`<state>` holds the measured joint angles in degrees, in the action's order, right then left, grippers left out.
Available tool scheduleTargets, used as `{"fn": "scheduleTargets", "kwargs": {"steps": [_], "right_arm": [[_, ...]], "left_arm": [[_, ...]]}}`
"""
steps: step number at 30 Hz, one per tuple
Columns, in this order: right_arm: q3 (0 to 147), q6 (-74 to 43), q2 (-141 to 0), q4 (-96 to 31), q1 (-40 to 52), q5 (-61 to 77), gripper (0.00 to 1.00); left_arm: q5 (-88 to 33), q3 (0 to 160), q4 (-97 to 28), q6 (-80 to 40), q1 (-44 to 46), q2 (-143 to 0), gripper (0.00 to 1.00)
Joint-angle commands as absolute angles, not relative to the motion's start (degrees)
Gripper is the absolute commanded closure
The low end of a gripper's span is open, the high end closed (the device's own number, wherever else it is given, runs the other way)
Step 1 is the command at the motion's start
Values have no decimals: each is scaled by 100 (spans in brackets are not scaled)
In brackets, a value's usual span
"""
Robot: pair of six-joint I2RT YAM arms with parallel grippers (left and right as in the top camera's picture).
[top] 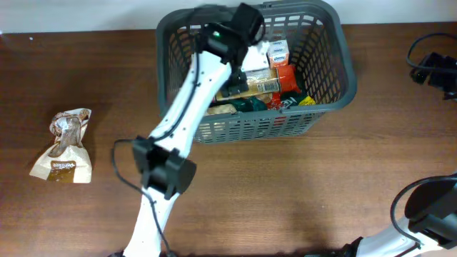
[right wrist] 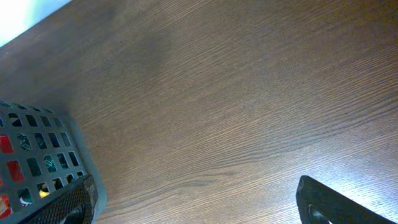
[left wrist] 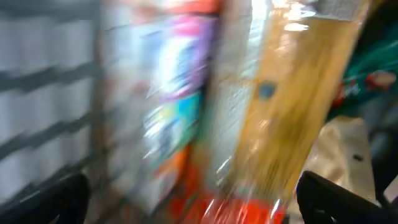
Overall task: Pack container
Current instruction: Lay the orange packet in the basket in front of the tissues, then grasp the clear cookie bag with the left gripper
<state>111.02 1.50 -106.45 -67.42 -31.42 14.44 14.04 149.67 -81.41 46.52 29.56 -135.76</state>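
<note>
One packet, a brown-and-white bag, lies on the worktop well to the left of the container, so by my reading the packing is not finished. The container stands at the far side of the worktop, and several packets lie in it: a long tan packet, a red packet beside that, a white carton toward the container's far wall and a green packet against its near wall. The left arm reaches over the container's near rim, and its claw hangs low over the contents with fingers spread wide. The left wrist view is badly smeared, but nothing seems to be pinched between them. The right claw is released too, holding nothing, and hovers well above bare worktop to the right of the container. The main risk is the left claw's closeness to the packets. A spread finger could hook the tan packet or the lattice wall on the way up, either dragging an item out or shifting the whole container. The black cable looping off the left arm, in front of the container, could also catch. No brand or label can be read. The bag's print is too small from overhead, and the wrist view shows only streaks of colour.
</note>
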Motion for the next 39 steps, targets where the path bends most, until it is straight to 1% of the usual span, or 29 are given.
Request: {"fn": "scheduleTargets", "kwargs": {"steps": [1, 3, 5, 9, 11, 12, 14, 15, 16, 20, 25, 32, 39], "right_arm": [[11080, 119, -10560, -6742, -3157, 1435, 1], [11080, 121, -10560, -6742, -3157, 1435, 1], [11080, 121, -10560, -6742, -3157, 1435, 1], [11080, 121, -10560, -6742, -3157, 1435, 1], [11080, 119, -10560, -6742, -3157, 1435, 1], [11080, 121, -10560, -6742, -3157, 1435, 1], [11080, 121, -10560, -6742, -3157, 1435, 1], [11080, 119, -10560, -6742, -3157, 1435, 1], [11080, 121, -10560, -6742, -3157, 1435, 1], [11080, 121, -10560, -6742, -3157, 1435, 1], [11080, 121, -10560, -6742, -3157, 1435, 1], [11080, 119, -10560, -6742, -3157, 1435, 1], [11080, 119, -10560, -6742, -3157, 1435, 1]], "left_arm": [[1997, 15294, -8121, 4007, 2700, -11931, 1], [1990, 15294, -8158, 3756, 2403, -11419, 1], [1914, 15251, -8178, 3494, 1918, -10919, 1], [1363, 14685, -7931, 3347, 552, -10064, 1], [1129, 14121, -7771, 3144, -152, -9756, 1], [993, 13380, -7686, 2762, -856, -9557, 1], [980, 12674, -7703, 2193, -1406, -9522, 1], [950, 12014, -7789, 1894, -1785, -9572, 1], [871, 11520, -7822, 1881, -2001, -9636, 1], [838, 10210, -7542, 1881, -2401, -9902, 1], [1041, 9341, -6954, 1710, -2738, -10405, 1], [1031, 9192, -6587, 1667, -3009, -11332, 1], [1015, 9192, -6040, 1671, -3015, -12018, 0]]}}
